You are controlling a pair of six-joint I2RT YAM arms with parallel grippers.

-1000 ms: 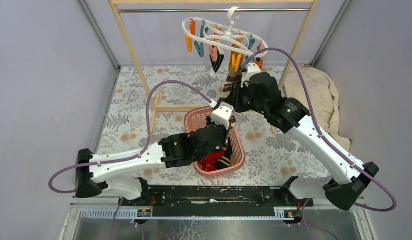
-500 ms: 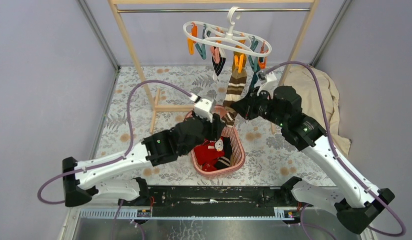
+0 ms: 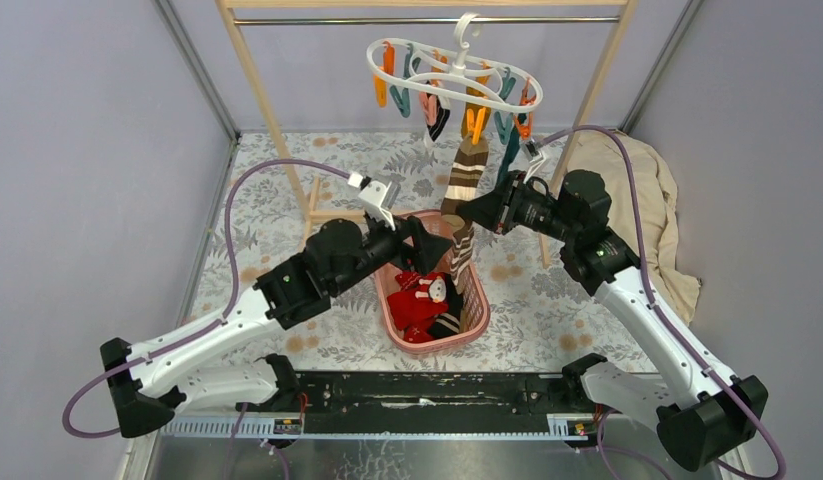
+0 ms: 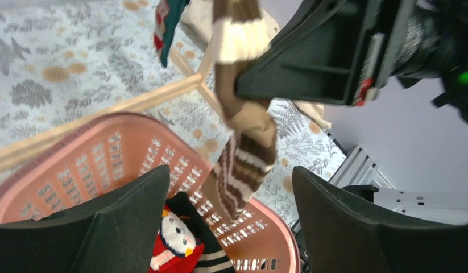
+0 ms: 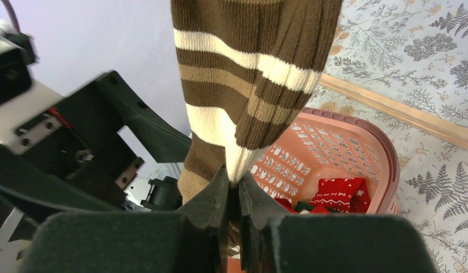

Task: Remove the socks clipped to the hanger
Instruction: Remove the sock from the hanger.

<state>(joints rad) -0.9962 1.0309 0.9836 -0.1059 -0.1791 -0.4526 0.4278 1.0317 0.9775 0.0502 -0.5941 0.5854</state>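
Your right gripper (image 5: 234,187) is clenched on the brown-and-white striped sock (image 5: 248,74), pinching it partway down its length. Your left gripper (image 4: 228,190) is released, its fingers (image 4: 135,196) spread wide either side of the sock's lower end and holding nothing. The sock hangs from an orange clip on the white hanger (image 3: 452,72), and its foot trails over the rim of the pink basket (image 3: 477,292), where a red sock (image 3: 412,305) lies. The hanger hooks onto the bar of the wooden rack (image 3: 257,80). Below is a floral-patterned floor (image 3: 257,230), with a beige cloth (image 3: 642,190) heaped at the right, between plain lavender walls (image 3: 77,150).
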